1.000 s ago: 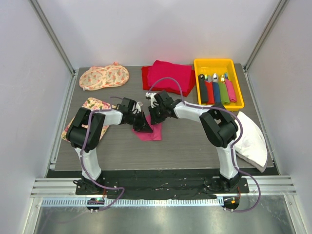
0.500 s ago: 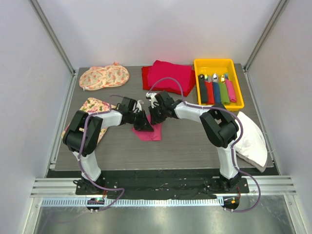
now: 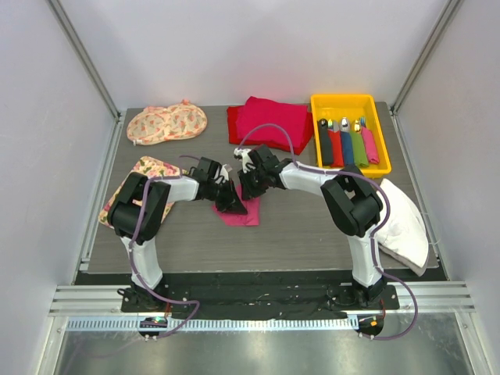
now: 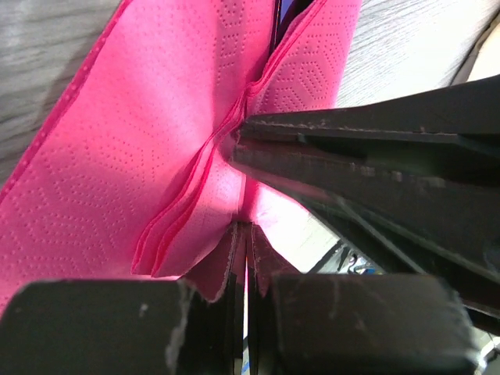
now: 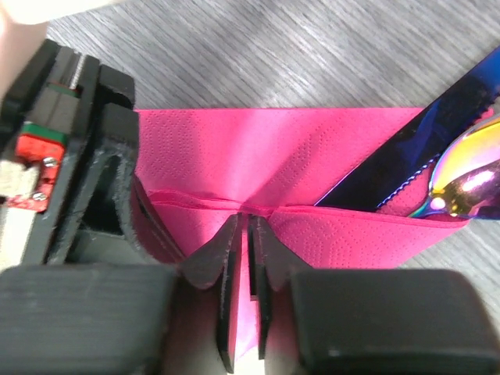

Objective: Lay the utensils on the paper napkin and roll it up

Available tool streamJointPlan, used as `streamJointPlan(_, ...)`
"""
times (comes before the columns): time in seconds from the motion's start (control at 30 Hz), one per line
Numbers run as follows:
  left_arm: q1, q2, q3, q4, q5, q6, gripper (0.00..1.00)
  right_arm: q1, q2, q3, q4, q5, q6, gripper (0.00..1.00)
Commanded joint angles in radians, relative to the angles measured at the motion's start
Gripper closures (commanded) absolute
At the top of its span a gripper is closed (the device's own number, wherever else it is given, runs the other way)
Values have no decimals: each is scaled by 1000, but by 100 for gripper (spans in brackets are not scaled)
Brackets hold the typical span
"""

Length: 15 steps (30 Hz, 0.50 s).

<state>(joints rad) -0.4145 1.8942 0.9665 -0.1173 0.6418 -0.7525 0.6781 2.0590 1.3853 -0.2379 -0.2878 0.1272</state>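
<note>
The pink paper napkin (image 3: 244, 214) lies mid-table, folded over the utensils. In the right wrist view a dark blue serrated knife blade (image 5: 418, 160) and a shiny spoon head (image 5: 467, 168) stick out of the napkin (image 5: 258, 148) at the right. My left gripper (image 3: 232, 202) is shut on a raised fold of the napkin (image 4: 156, 141), its tips (image 4: 246, 226) pinching the paper. Facing it, my right gripper (image 3: 250, 190) is starting to open at the same crease (image 5: 250, 217). The right gripper's fingers (image 4: 375, 148) reach in from the right in the left wrist view.
A yellow tray (image 3: 344, 100) with several coloured-handled utensils stands at the back right. A pile of red cloth (image 3: 269, 121) lies behind the napkin. Floral mats lie at the back left (image 3: 166, 123) and left (image 3: 148, 168). A white bag (image 3: 402, 219) lies at the right edge.
The left arm's elbow swung out and back a little. The left gripper stays pinched on the napkin at the same spot.
</note>
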Motion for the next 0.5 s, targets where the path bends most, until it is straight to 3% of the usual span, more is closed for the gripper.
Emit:
streamJointPlan(0.0, 2, 83, -25, -90, -148, 53, 96, -23, -77, 70, -57, -37, 52, 77)
streamJointPlan(0.13, 3, 86, -25, -82, -143, 48, 97, -78, -178, 52, -58, -103, 169, 61)
streamJointPlan(0.3, 3, 108, -9, -68, -136, 27, 97, -153, -238, -49, -35, -180, 261, 61)
streamJointPlan(0.47, 3, 128, 6, -59, -129, 12, 97, -149, -257, -164, 47, -278, 386, 69)
